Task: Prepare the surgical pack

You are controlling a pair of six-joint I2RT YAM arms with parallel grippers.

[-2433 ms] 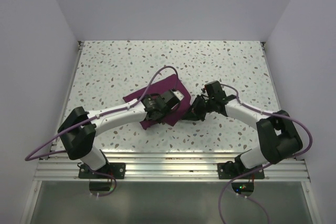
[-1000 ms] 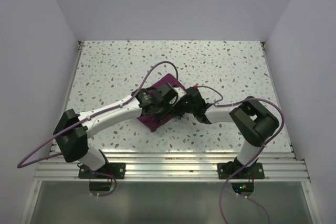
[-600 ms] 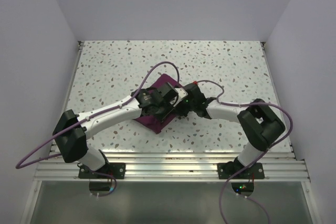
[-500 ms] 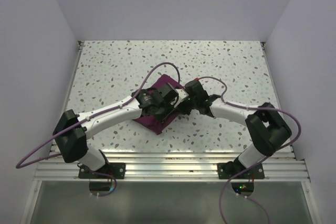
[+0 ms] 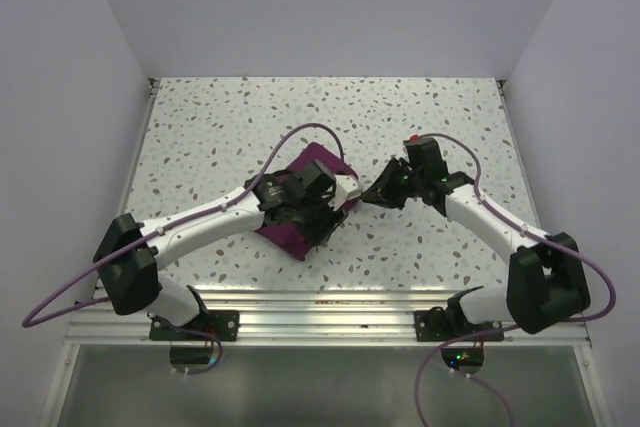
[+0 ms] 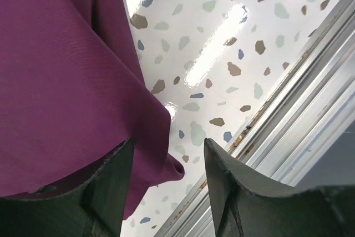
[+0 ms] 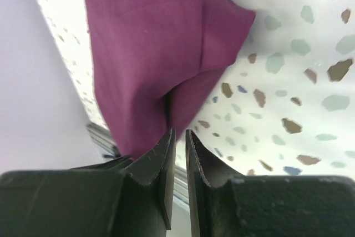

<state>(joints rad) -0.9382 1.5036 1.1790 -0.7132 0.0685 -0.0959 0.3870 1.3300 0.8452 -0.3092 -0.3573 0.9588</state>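
The surgical pack is a plum-purple cloth [image 5: 292, 232] folded into a bundle at the table's middle. My left gripper [image 5: 336, 201] hangs over the bundle's right edge. In the left wrist view the left gripper [image 6: 166, 156] is open, and a loose fold of the cloth [image 6: 66, 81] pokes between its fingers [image 6: 224, 192] without being pinched. My right gripper [image 5: 370, 196] sits just right of the bundle, apart from it. In the right wrist view the right gripper [image 7: 178, 137] shows only a narrow empty slit, with the cloth [image 7: 150, 43] ahead of it.
The speckled white table [image 5: 420, 127] runs to grey walls on three sides. A metal rail [image 5: 320, 312] lines its near edge, and this rail [image 6: 310, 98] also shows in the left wrist view. Purple cables loop off both arms.
My left gripper has opened and let go of the cloth. My right gripper has parted slightly and drawn back to the right, off the bundle.
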